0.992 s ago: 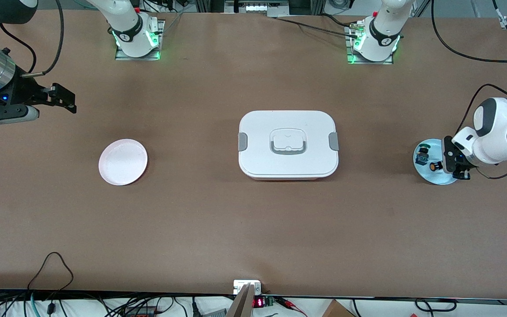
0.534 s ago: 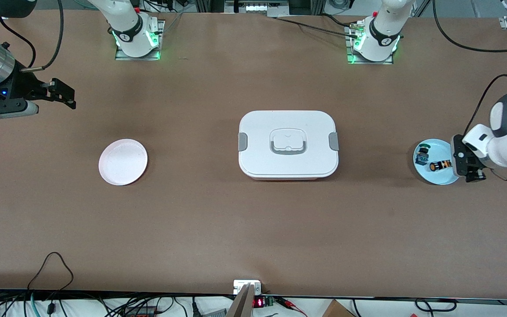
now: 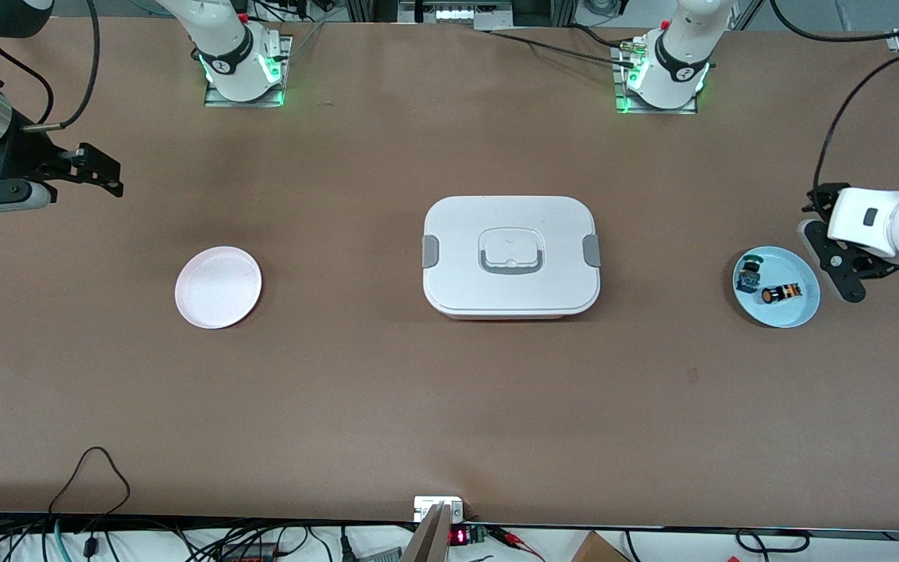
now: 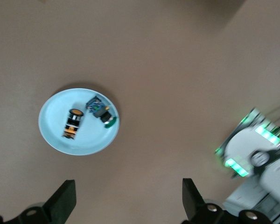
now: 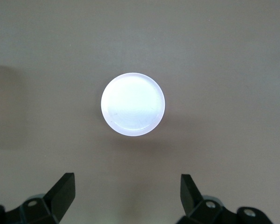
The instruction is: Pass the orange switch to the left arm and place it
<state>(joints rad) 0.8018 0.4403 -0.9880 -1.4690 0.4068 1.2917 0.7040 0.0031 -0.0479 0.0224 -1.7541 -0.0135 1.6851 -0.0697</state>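
The orange switch point(image 3: 779, 294) lies on its side on a light blue plate point(image 3: 791, 314) toward the left arm's end of the table. It also shows in the left wrist view point(image 4: 73, 123) on that plate point(image 4: 95, 138). My left gripper point(image 3: 836, 261) is open and empty, up over the table just beside the plate. My right gripper point(image 3: 102, 170) is open and empty over the right arm's end of the table. The white box point(image 3: 510, 256) stands at the table's middle, between the two plates.
A small blue-and-green-topped component point(image 3: 747, 273) lies on the blue plate beside the switch, also in the left wrist view point(image 4: 100, 109). An empty pale pink plate point(image 3: 218, 286) sits toward the right arm's end; the right wrist view point(image 5: 133, 103) shows it.
My left gripper has risen and pulled back off the blue plate toward the table's end, uncovering the switch. My right gripper has drifted slightly toward its end of the table.
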